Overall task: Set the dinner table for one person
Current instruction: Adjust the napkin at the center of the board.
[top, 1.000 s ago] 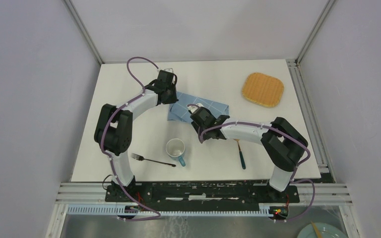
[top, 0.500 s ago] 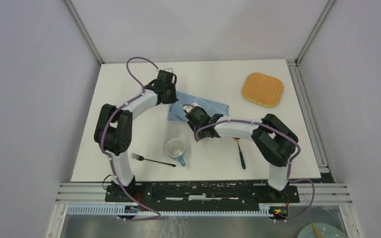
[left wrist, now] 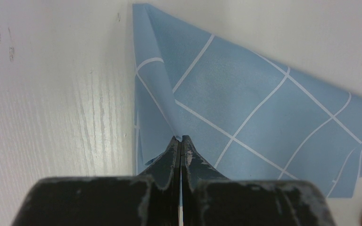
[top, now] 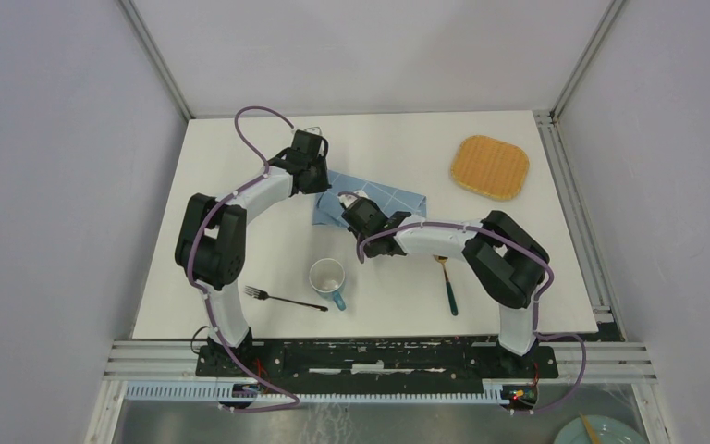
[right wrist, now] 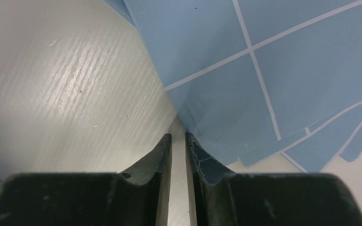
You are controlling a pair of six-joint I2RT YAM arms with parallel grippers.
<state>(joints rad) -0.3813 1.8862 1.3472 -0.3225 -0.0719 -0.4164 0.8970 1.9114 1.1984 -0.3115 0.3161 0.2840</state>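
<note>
The white dinner table (top: pixel 260 154) fills the middle of the top view, with both arms bolted at its near edge. On it lie one blue checked cloth (top: pixel 397 199) at centre, one white mug (top: pixel 327 277), one fork (top: pixel 282 298), one teal-handled spoon (top: pixel 449 289) and one woven orange placemat (top: pixel 490 167) far right. The left gripper (left wrist: pixel 179 139) is clenched on a raised fold of the cloth. The right gripper (right wrist: pixel 179 136) sits at the cloth's edge, jaws a sliver apart; I cannot tell whether it has caught cloth.
</note>
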